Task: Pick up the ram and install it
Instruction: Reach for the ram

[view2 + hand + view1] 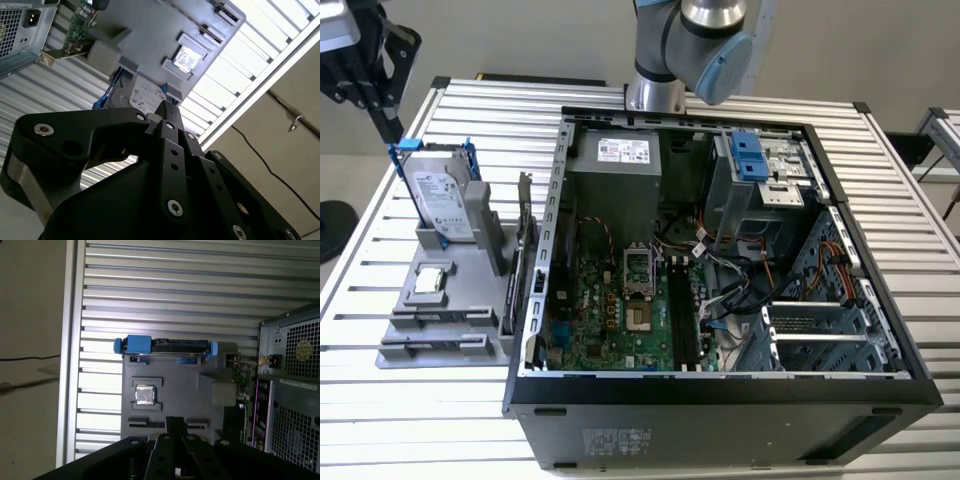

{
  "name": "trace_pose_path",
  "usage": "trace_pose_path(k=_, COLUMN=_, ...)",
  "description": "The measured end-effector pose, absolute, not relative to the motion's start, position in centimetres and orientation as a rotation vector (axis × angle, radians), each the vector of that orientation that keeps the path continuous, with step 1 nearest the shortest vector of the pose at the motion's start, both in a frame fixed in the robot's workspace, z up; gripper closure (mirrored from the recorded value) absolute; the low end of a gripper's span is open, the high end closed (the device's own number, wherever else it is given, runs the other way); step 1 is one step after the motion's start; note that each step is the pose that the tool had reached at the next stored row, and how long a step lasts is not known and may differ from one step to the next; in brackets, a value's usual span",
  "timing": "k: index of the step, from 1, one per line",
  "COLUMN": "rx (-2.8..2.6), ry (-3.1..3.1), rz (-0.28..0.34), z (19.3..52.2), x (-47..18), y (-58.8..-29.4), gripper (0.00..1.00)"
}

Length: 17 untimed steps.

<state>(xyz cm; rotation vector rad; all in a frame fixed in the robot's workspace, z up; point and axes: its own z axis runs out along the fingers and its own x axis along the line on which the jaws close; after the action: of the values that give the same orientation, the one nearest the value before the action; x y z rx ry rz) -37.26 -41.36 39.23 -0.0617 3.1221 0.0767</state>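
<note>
My black gripper (396, 135) hangs over the table's far corner on the exterior view's left, just behind the hard drive. Its fingers meet at the tip in both wrist views (167, 106) (173, 420), shut with nothing between them. A grey parts tray (455, 300) lies beside the computer case. A thin dark strip set edge-up in one of its front slots (435, 318) (145, 424) looks like the ram. The gripper's body covers part of that strip in the first wrist view. The gripper is well apart from the strip.
The tray also holds a silver hard drive (442, 200) in a blue bracket, a square processor chip (428, 281) and an upright green card (243, 376). The open computer case (535, 330) shows its motherboard (610, 320) and black memory slots (685, 310). The arm's base (660, 60) stands behind it.
</note>
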Motion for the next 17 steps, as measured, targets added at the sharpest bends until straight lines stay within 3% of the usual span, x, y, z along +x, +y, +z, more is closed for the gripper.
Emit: trace_pose_path(k=17, rx=-0.062, ry=3.122, rz=0.077, z=39.23, x=-37.25, y=-41.95, gripper=1.0)
